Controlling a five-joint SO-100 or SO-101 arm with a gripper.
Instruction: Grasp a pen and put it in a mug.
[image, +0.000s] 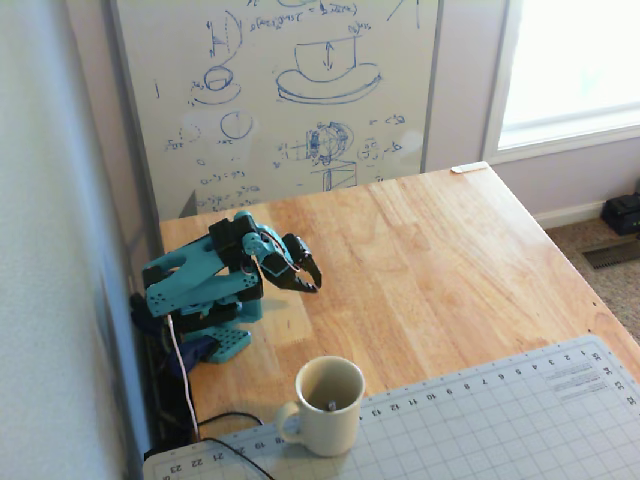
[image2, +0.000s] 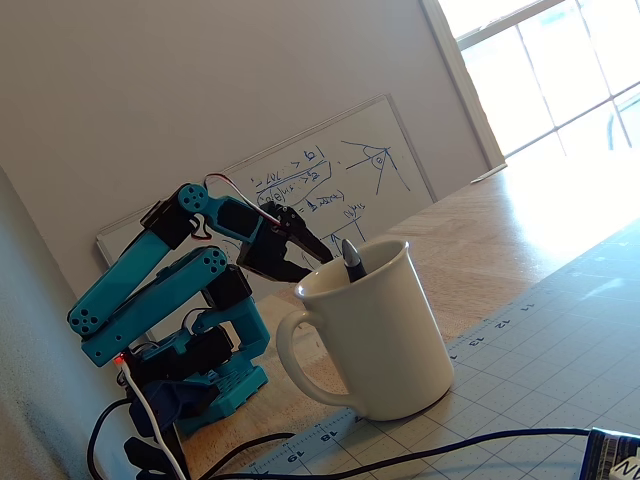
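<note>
In both fixed views the teal arm (image: 195, 280) sits at the left, folded back over its base near the wall, with a white cable (image: 180, 375) running down from it toward the front edge. The gripper (image: 308, 277) points down and to the right over the wooden table (image: 450, 260), well apart from the mug. Its dark jaws stand slightly apart and nothing is between them; in the low fixed view the gripper (image2: 318, 258) shows a clear gap between the two fingers.

Behind the arm a whiteboard (image: 280, 90) covered in blue sketches leans against the wall; it also shows in the low fixed view (image2: 330, 170).

Further right and toward the front, the mug (image: 322, 408) stands upright at the edge of a grey gridded cutting mat (image: 480, 420), its handle turned to the left of that view. In the low fixed view the mug (image2: 385, 340) fills the middle of the picture, handle again at the left, resting on the cutting mat (image2: 540, 370). The pen (image2: 352, 260) is inside the mug, leaning against the rim with its silver end poking up above it. From the high view only a small part of the pen (image: 331, 405) shows inside the mug.

At the far right a bright window (image: 575, 60) lights the room.
</note>
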